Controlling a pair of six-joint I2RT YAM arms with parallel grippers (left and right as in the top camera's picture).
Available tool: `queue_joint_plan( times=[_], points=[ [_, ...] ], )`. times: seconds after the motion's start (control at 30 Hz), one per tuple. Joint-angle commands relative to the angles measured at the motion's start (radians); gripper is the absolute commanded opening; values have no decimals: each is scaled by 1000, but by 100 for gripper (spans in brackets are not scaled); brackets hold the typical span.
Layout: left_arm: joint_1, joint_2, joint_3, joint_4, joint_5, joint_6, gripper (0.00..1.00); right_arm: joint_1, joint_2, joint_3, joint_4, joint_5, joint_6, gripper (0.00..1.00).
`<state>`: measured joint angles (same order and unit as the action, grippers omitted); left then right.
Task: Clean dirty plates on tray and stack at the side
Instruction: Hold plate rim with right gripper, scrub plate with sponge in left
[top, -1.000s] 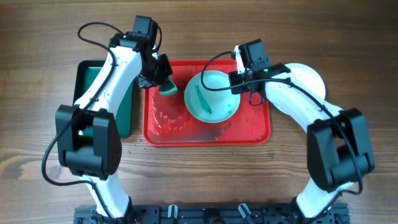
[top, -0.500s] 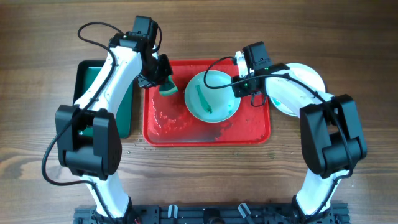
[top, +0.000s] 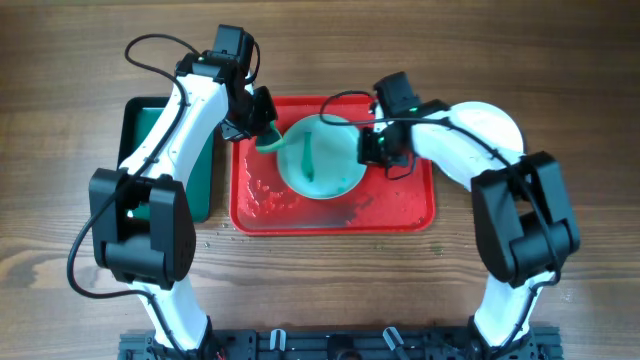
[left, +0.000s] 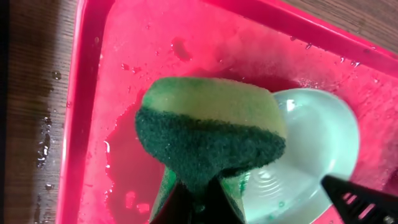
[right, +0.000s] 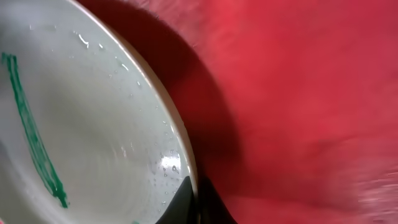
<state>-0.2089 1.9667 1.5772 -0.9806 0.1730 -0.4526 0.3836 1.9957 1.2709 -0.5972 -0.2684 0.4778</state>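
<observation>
A pale mint plate (top: 320, 160) with a teal-green streak lies flat on the red tray (top: 400, 205). My right gripper (top: 372, 150) is shut on the plate's right rim; in the right wrist view its fingers (right: 196, 202) pinch the rim of the plate (right: 74, 124). My left gripper (top: 262, 128) is shut on a green and yellow sponge (top: 270, 143) at the plate's left edge. In the left wrist view the sponge (left: 208, 134) is held above the plate's edge. Another plate (top: 495, 125) lies on the table right of the tray.
A dark green tray (top: 205, 170) lies left of the red tray, partly under my left arm. The red tray floor is wet with foam and small specks (top: 265, 190). Wooden table (top: 80, 100) surrounds both trays.
My right gripper has closed on the plate's right rim and pushed the plate left, so its edge is now under the sponge. The left arm has stayed in place.
</observation>
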Motion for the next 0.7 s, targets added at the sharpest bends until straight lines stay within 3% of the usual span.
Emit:
queue_joint_plan(
  times=[0.0, 0.4, 0.67],
  points=[
    [-10, 10, 3, -3, -18, 57, 4, 63, 28, 16, 9, 13, 129, 4],
    [-32, 10, -34, 26, -26, 113, 4, 51, 50, -20, 89, -85, 138, 4],
    [-32, 10, -190, 232, -28, 214, 4, 52, 50, -20, 100, -97, 124, 4]
  ],
)
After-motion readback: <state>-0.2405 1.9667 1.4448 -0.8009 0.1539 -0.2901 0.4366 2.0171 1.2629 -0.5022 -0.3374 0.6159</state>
